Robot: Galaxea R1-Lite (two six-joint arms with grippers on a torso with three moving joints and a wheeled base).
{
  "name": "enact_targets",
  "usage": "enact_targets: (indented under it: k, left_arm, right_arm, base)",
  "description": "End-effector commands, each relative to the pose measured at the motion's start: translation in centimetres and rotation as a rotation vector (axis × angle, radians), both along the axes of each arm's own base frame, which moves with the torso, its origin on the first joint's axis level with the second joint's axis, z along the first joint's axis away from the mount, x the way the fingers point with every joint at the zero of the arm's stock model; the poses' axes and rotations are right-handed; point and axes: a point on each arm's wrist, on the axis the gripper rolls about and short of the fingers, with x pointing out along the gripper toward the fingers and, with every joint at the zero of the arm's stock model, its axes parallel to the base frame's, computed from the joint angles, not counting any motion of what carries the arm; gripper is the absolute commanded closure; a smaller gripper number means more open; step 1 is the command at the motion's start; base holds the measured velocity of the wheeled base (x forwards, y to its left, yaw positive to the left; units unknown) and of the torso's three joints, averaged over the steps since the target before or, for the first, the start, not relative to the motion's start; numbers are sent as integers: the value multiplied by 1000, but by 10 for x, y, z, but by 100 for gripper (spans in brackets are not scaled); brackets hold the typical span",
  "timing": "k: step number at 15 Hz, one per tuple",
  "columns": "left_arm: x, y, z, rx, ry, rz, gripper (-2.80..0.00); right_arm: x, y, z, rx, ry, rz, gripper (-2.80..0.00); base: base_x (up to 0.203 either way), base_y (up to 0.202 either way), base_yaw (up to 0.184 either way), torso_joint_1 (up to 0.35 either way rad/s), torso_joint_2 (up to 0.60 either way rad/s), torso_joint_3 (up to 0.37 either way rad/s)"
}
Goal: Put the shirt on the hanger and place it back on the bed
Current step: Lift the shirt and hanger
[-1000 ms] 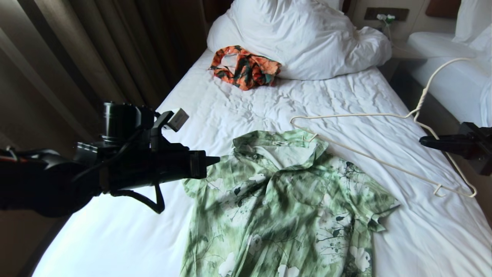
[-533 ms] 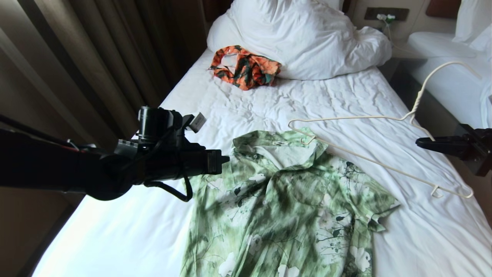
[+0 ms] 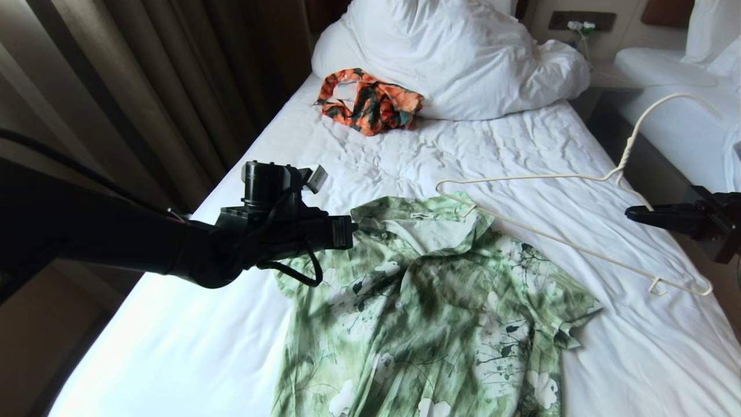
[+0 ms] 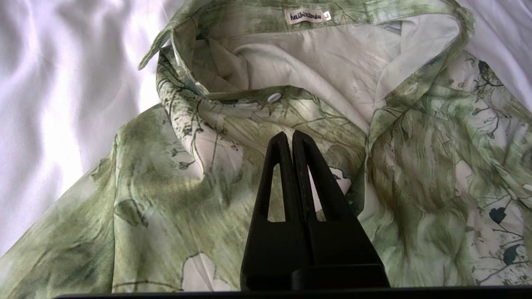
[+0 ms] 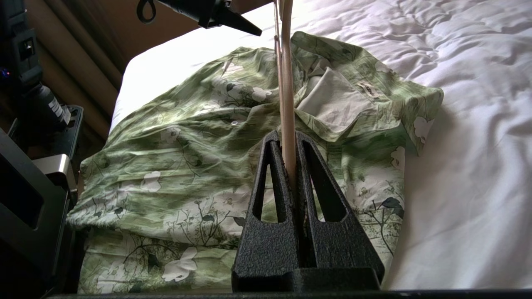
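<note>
shirt (image 3: 428,301): flat on the bed (image 3: 521,145), front up, collar toward the pillows, hem toward the robot. Long axis runs collar to hem, roughly along the bed's length.

collar opening (image 4: 316,54): spread open, label visible inside, top button undone. This is the only entry for the hanger.

hanger (image 3: 567,243): off the sheet, triangle frame lying nearly flat, hook pointing toward the second bed (image 3: 677,116). Long bar runs diagonally from just past the collar's far-right edge to the bed's right side. 1 notched end sits at the collar rim; in the head view it overlaps the rim, contact cannot be told.

right gripper (image 3: 634,213): at the right edge of the bed, fingers clamped on the hanger wire near the neck; right wrist view shows the wire pinched between both fingers, shirt straight ahead of them.

left gripper (image 4: 293,137): fingers pressed together, holding nothing. Tips hover well above the shirt's left shoulder, pointing at the collar, which lies directly ahead. Nearer arm to the collar by far.

key relation: hanger end and left fingertips flank the collar from opposite sides, hanger from far right, left gripper from left.

step, my read: left gripper needs to spread its fingers and lift the collar edge so the right arm can slide the hanger end in.

risk, my read: thin fabric, easy to pinch both layers and close the opening.

orange garment (image 3: 370,101): by the pillows, well apart, not involved.
</note>
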Motion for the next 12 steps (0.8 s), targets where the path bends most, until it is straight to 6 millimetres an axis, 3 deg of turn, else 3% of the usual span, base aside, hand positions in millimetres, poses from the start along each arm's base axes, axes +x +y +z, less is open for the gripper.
enact_targets:
  k: [1, 2, 9, 12]
  left_arm:
    - [9, -5, -7, 6, 5, 7, -80]
    - [13, -7, -7, 8, -2, 17, -280]
    - [54, -13, -30, 37, -13, 117, -280]
    - [71, -4, -25, 28, -37, 156, -280]
  right_arm:
    - [2, -1, -3, 6, 2, 7, 0]
    - [2, -1, -3, 7, 2, 7, 0]
    - [6, -3, -8, 11, 15, 5, 0]
    - [7, -4, -9, 12, 16, 2, 0]
  base:
    - [0, 0, 0, 0, 0, 0]
    - [0, 0, 0, 0, 0, 0]
    - [0, 0, 0, 0, 0, 0]
    - [0, 0, 0, 0, 0, 0]
